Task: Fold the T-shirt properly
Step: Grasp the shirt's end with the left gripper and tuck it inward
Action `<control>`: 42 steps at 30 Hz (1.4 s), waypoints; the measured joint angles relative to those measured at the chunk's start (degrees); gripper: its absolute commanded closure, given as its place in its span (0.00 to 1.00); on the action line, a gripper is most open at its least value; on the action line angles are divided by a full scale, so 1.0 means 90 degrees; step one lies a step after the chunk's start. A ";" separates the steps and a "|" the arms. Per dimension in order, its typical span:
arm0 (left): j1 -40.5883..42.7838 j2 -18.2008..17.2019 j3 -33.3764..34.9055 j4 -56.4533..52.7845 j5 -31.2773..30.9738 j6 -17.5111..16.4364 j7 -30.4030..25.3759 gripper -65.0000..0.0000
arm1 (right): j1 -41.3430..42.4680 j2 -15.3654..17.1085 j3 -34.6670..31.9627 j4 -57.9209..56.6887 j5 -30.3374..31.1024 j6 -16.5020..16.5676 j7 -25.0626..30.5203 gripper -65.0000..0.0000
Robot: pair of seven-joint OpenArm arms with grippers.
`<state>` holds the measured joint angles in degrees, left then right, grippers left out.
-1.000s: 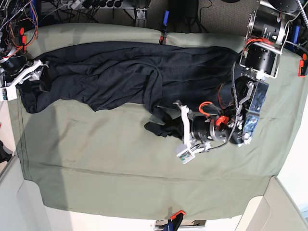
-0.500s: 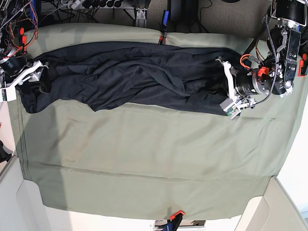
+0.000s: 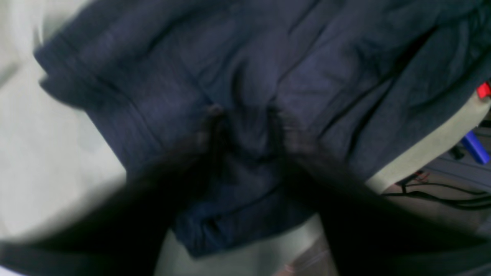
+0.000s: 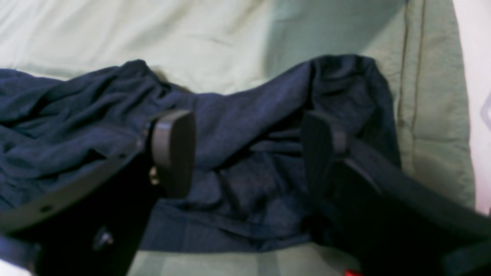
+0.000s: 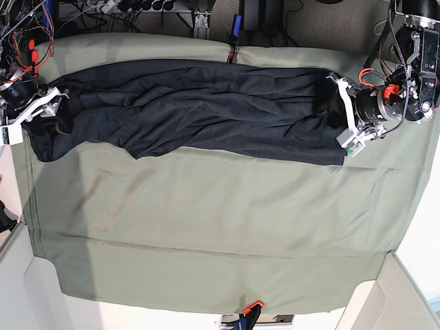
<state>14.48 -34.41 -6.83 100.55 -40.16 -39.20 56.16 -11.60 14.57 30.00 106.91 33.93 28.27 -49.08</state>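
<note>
Nearest us in the base view, the green cloth [image 5: 206,227] lies bare; beyond it the shirt [image 5: 192,110] stretches across the upper frame — rumpled, no tidy fold yet, so we judge most folding remains. Right gripper [image 4: 247,153], upper left, stands spread over fabric. Left gripper [image 3: 249,130], upper right, seems parted too — blur hides any contact.

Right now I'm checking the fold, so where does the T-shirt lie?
In the base view the T-shirt stretches along the far half of the green cloth, between the right claw and the left claw.
</note>
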 measured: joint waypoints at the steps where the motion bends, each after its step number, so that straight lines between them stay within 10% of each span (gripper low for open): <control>1: 0.0039 -0.0002 0.0000 -0.0002 0.0017 0.0153 0.0000 0.34 | 0.0002 0.0000 -0.0002 0.0000 0.0015 0.0002 0.0000 0.35; 7: 0.0044 0.0015 -0.0770 0.0061 -0.0100 0.0593 -0.0029 0.35 | 0.0002 0.0002 -0.0002 -0.0058 0.0019 0.0000 0.0022 0.35; 15: 0.0410 0.0180 -0.2331 0.0066 -0.1280 0.0206 0.0058 0.35 | 0.0000 0.0002 -0.0002 -0.0175 0.0017 0.0002 0.0019 0.35; 32: 0.0687 0.1979 -0.2446 -0.1056 -0.1358 0.0155 -0.0678 0.35 | 0.0000 0.0000 -0.0002 -0.0177 0.0160 0.0002 -0.0007 0.35; 42: -0.0070 0.2212 -0.2254 -0.1404 -0.1105 0.0153 -0.0583 0.35 | -0.0002 0.0002 -0.0002 -0.0177 0.0226 0.0002 -0.0231 0.35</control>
<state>13.85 -14.50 -27.11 87.92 -50.11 -37.82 50.92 -11.62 14.59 29.98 105.32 35.97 28.29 -51.16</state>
